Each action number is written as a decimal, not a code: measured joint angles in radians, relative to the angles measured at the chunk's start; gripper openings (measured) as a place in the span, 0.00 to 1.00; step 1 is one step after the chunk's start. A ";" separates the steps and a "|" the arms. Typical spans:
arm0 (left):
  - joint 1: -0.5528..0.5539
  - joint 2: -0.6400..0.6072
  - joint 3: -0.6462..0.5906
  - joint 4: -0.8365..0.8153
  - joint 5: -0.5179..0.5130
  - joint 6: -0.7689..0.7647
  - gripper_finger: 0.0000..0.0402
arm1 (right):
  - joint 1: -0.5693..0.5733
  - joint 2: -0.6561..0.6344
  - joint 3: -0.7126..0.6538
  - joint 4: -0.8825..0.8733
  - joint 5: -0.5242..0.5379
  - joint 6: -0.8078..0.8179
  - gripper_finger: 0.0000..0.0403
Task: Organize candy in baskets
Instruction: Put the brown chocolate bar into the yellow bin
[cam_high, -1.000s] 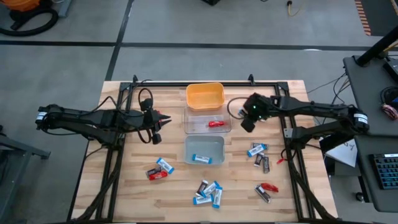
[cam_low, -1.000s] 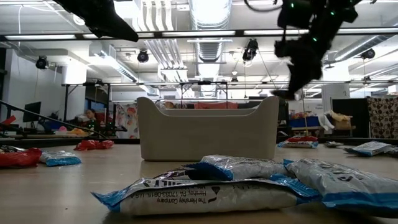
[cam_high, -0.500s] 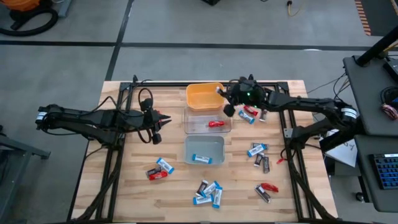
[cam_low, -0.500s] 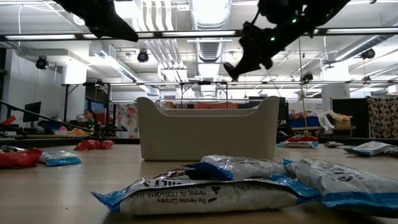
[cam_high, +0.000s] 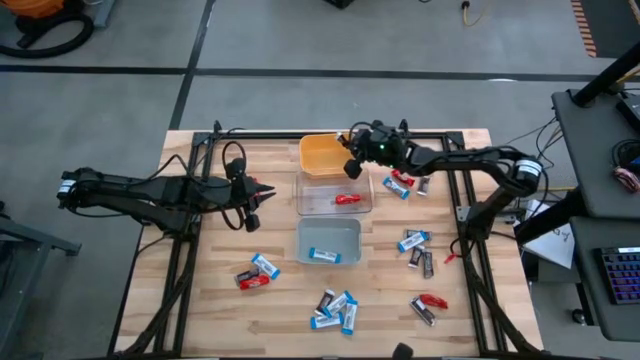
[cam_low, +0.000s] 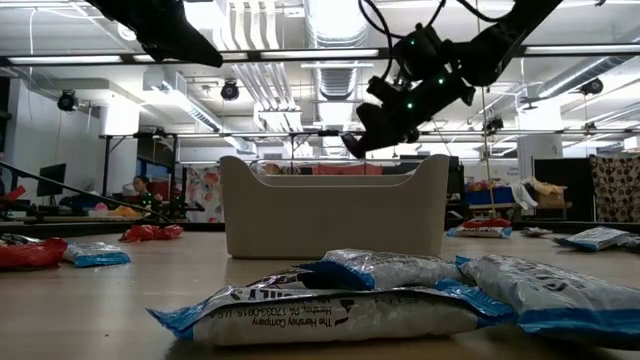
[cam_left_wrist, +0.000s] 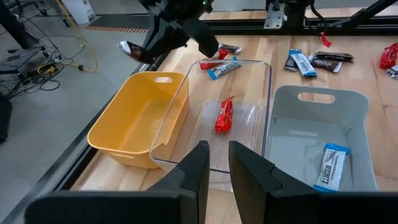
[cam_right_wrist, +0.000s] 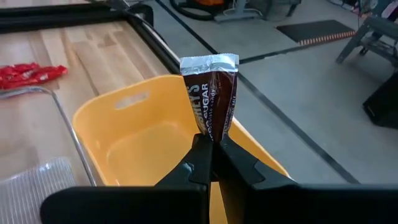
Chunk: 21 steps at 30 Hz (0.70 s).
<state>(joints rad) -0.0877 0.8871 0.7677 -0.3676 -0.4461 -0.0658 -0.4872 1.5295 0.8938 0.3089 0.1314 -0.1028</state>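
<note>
The left gripper (cam_high: 262, 196) waits left of the bins, its fingers a little apart. The right gripper (cam_right_wrist: 211, 146) pinches a brown candy bar (cam_right_wrist: 213, 99) reading "SUGAR" above the yellow bin (cam_right_wrist: 146, 134), arm stretched far left.

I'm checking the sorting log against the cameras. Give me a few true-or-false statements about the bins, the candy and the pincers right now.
1. The right pincer grips a brown-wrapped bar above the yellow bin. True.
2. The yellow bin already holds several candies. False: it looks empty.
3. The clear bin holds one red candy. True.
4. The grey-blue bin holds a red candy. False: it holds one blue-and-white bar.
5. The left pincer carries a candy. False: it hangs empty at the table's left side, short of the bins.
</note>
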 joint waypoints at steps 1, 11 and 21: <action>0.000 0.000 0.000 0.000 0.000 0.000 0.11 | 0.000 0.005 0.000 0.001 0.000 0.000 0.03; 0.000 0.000 0.000 0.051 -0.001 0.000 0.11 | -0.004 0.017 0.000 -0.003 0.001 0.012 0.03; 0.000 0.000 0.000 0.052 -0.001 -0.038 0.11 | -0.006 0.017 0.000 0.019 -0.001 0.039 0.03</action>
<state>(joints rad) -0.0877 0.8871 0.7677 -0.3151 -0.4470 -0.1035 -0.4936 1.5467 0.8936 0.3279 0.1299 -0.0635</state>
